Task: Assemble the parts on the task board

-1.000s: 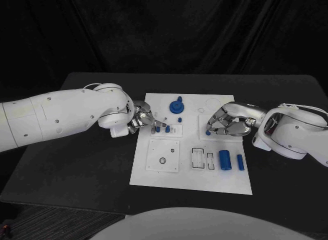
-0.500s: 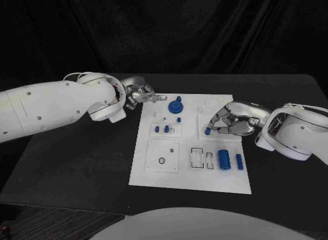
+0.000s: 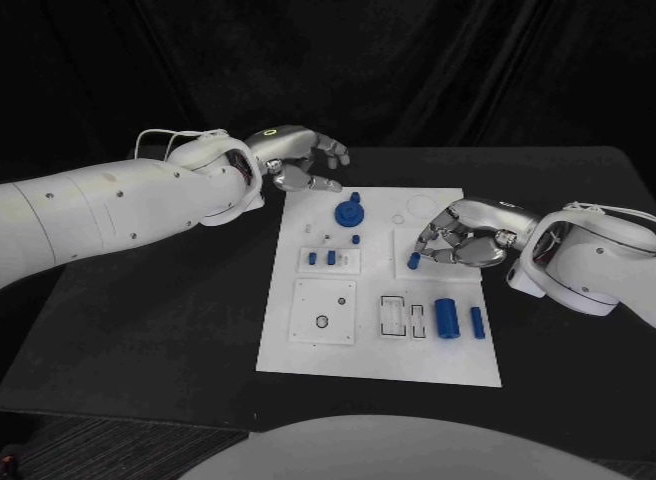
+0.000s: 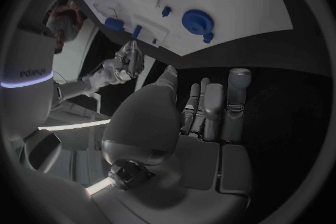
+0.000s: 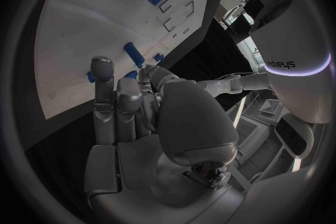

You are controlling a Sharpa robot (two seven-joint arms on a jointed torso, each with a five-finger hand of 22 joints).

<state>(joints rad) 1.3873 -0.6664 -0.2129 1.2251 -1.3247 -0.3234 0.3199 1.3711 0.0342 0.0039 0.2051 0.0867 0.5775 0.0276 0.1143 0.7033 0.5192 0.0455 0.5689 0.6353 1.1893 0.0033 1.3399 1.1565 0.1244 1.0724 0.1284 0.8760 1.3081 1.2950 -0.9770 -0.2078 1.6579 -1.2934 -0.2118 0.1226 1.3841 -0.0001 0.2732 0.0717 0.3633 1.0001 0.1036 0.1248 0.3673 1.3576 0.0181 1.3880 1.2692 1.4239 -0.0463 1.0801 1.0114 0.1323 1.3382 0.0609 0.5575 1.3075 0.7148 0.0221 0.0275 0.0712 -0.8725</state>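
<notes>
The bench (image 3: 155, 330) carried the board (image 3: 328, 350). The left robot hand (image 3: 299, 160) hovered off its far-left corner, fingers loosely curled, holding nothing. The right robot hand (image 3: 465, 238) curled over the board beside a peg (image 3: 413, 260); its grip was unclear.

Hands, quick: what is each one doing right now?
Left hand: holds nothing, fingers partly curled, beyond the task board's far-left corner.
Right hand: fingers curled above the board; cannot tell if holding anything.
</notes>
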